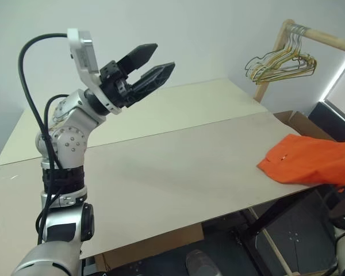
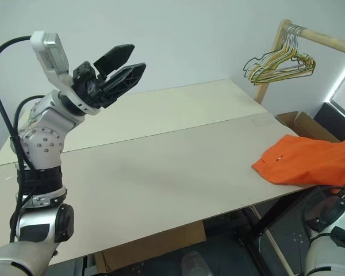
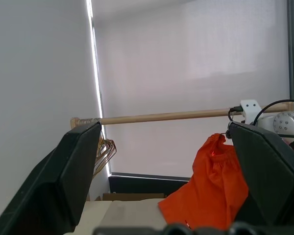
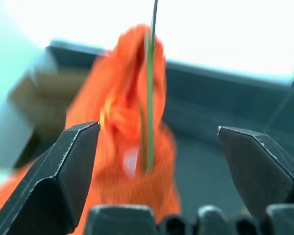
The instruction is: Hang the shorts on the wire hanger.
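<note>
The orange shorts [image 1: 316,161] lie over the right end of the table [image 1: 178,167] and run off the picture's right edge. In the left wrist view the shorts [image 3: 210,191] rise from the table to a bunched peak beside my right arm's wrist [image 3: 284,122]. The right wrist view has the thin green wire hanger [image 4: 150,98] standing upright against the bunched shorts [image 4: 122,98]. My right gripper [image 4: 158,128] is open just short of them, with nothing held. My left gripper [image 1: 164,56] is raised high over the table's left part, open and empty.
A wooden rod [image 1: 328,37] at the far right carries a bunch of yellow, green and grey wire hangers [image 1: 282,62]. An open cardboard box [image 1: 302,121] sits behind the table's right end. Another box [image 1: 155,247] stands under the table.
</note>
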{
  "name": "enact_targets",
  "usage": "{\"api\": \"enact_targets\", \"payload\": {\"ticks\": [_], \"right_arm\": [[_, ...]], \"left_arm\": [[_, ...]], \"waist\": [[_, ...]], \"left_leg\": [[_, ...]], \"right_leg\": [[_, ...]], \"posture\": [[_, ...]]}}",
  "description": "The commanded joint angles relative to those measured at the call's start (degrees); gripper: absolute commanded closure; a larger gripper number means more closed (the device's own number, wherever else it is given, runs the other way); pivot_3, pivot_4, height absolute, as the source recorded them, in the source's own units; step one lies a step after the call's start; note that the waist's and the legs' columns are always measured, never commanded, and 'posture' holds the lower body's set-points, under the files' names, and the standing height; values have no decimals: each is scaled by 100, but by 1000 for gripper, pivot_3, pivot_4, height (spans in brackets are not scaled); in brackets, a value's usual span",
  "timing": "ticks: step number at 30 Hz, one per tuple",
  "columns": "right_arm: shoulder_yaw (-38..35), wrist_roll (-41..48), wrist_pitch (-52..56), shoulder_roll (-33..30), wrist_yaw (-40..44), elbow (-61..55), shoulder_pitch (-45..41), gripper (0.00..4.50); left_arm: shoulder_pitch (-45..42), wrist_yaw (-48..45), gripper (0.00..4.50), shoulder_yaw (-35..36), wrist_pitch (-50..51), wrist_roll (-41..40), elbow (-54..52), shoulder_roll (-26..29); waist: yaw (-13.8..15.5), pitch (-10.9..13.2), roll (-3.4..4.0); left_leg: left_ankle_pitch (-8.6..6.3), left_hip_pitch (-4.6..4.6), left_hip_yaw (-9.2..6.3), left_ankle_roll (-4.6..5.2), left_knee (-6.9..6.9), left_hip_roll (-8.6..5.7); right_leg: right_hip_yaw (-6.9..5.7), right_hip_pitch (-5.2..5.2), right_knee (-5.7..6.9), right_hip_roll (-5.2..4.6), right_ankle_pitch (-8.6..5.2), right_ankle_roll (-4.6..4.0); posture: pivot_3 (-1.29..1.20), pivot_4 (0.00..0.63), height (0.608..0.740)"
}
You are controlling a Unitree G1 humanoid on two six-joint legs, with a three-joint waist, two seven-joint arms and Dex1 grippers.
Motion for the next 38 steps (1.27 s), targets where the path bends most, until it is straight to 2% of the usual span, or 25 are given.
{"api": "enact_targets", "payload": {"ticks": [1, 3, 5, 9, 11, 13, 16, 19, 23, 28, 31, 38], "right_arm": [[610, -438, -1362, 84, -229, -792, 286, 23], [880, -480, -2169, 262, -163, -1215, 469, 23], [1207, -247, -2721, 492, 321, -1660, 602, 23], [1869, 879, -3148, 775, 2337, -2252, 1017, 23], [2329, 1412, -3380, 797, 3523, -2479, 1438, 23], [2692, 1700, -3567, 786, 4321, -2605, 1752, 23], [3197, 2053, -3305, 683, 5218, -2735, 2025, 23], [3559, 2250, -3476, 567, 6130, -2736, 2402, 23], [3655, 2301, -3554, 526, 6611, -2664, 2485, 23], [3685, 2136, -3572, 591, 6715, -2442, 2397, 23], [3703, 2076, -3654, 542, 6813, -2490, 2485, 23], [3641, 2078, -3596, 506, 6894, -2675, 2637, 23]], "left_arm": [[-69, 26, 0, 83, 0, -61, -190, 92], [7, 43, 0, 74, -19, -4, -237, 138], [185, 129, 0, 75, -6, 63, -375, 208], [756, 302, 0, -49, -273, 565, -833, 416], [1183, 404, 0, -67, -449, 872, -1170, 526], [1540, 527, 0, -77, -575, 1140, -1433, 616], [2168, 590, 0, -151, -534, 1504, -1783, 940], [2817, 756, 0, -144, -390, 1743, -2203, 1190], [3269, 933, 0, -26, -264, 1743, -2582, 1262], [3554, 1007, 0, 48, -276, 1838, -2753, 1340], [3556, 1032, 0, 45, -263, 1825, -2744, 1359], [3566, 963, 0, -17, -203, 1697, -2752, 1400]], "waist": [[4, 0, 0], [8, 0, 0], [-7, -1, 2], [-28, -3, 2], [66, 2, -4], [186, 1, -6], [452, 4, -6], [826, 6, -8], [1396, 20, -12], [1860, 22, -14], [2012, 22, -14], [2068, 22, -14]], "left_leg": [[0, 0, 0, 0, 0, 0], [0, 2, 0, 0, 0, 0], [0, 6, 0, -1, 0, 1], [0, 26, 0, -1, -4, 12], [-7, 66, -10, 8, -7, 14], [-14, 77, -14, 16, -9, 14], [-24, 79, -18, 15, -8, 10], [-27, 78, -27, 9, -8, 9], [-32, 91, -37, -4, -5, 12], [-49, 101, -38, -45, -5, 13], [-52, 99, -37, -62, -5, 14], [-47, 75, -34, -63, -5, 19]], "right_leg": [[1, 0, 0, 0, 0, 0], [3, 0, 1, 0, 0, 1], [5, -1, 4, 1, 0, 1], [9, 17, -2, 28, 0, 0], [2, 67, -19, 38, 0, 0], [3, 83, -54, 40, 0, 0], [5, 84, -54, 33, 0, 0], [6, 71, -48, 32, 2, -2], [-1, 53, -46, 37, 7, -12], [-4, 56, -47, 36, 17, -22], [-4, 48, -46, 42, 21, -30], [-1, 19, -42, 47, 24, -33]], "posture": [[-381, 0, 740], [-366, 0, 740], [-366, 0, 740], [-300, 0, 740], [-262, 0, 740], [-240, 0, 740], [-177, 0, 740], [-124, 0, 740], [-93, 0, 740], [-86, 0, 740], [-83, 0, 740], [-91, 0, 740]]}}
